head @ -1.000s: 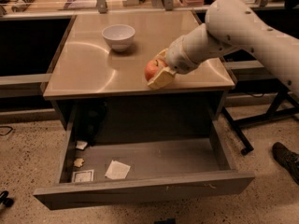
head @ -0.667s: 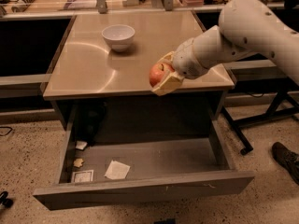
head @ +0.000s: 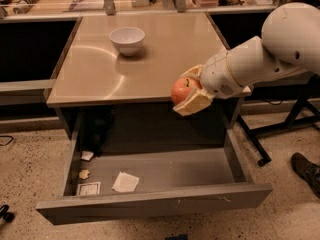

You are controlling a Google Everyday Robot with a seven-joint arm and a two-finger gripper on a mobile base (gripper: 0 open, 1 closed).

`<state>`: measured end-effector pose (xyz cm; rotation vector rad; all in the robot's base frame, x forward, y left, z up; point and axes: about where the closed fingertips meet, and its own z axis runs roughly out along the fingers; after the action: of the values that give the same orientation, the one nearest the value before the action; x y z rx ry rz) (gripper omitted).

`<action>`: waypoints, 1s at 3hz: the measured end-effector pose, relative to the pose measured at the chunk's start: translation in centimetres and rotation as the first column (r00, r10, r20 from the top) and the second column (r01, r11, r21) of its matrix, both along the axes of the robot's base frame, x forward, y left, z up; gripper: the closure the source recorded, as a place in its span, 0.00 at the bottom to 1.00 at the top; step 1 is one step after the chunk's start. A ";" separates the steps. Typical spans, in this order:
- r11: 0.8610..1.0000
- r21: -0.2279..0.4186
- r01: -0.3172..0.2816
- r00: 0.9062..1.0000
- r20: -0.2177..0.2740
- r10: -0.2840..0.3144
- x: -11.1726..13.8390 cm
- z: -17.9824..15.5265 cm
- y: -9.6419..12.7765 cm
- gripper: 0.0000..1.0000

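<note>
My gripper (head: 186,93) is shut on a red apple (head: 180,90), its cream fingers (head: 192,104) clasping the fruit above and below. The apple hangs in the air just past the front edge of the steel table (head: 95,79), over the back part of the open drawer (head: 165,171). The white arm (head: 255,59) reaches in from the right. A white bowl (head: 127,39) stands on the table's far left part, well away from the gripper.
In the drawer lie a white paper scrap (head: 125,182), a small card (head: 89,188) and a crumpled bit (head: 84,174) at its left end. A black stand with castors (head: 270,134) is to the right, and a shoe (head: 306,169) at the far right edge.
The gripper has carried the apple forward, from above the table's front right part to beyond its front edge, over the open drawer.
</note>
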<state>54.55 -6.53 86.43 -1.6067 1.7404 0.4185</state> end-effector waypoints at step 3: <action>0.996 0.071 -0.046 0.994 -0.097 0.053 -9.3 -13.1 0.8 1.00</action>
<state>45.30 -5.75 73.29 -1.6067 1.7417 0.5845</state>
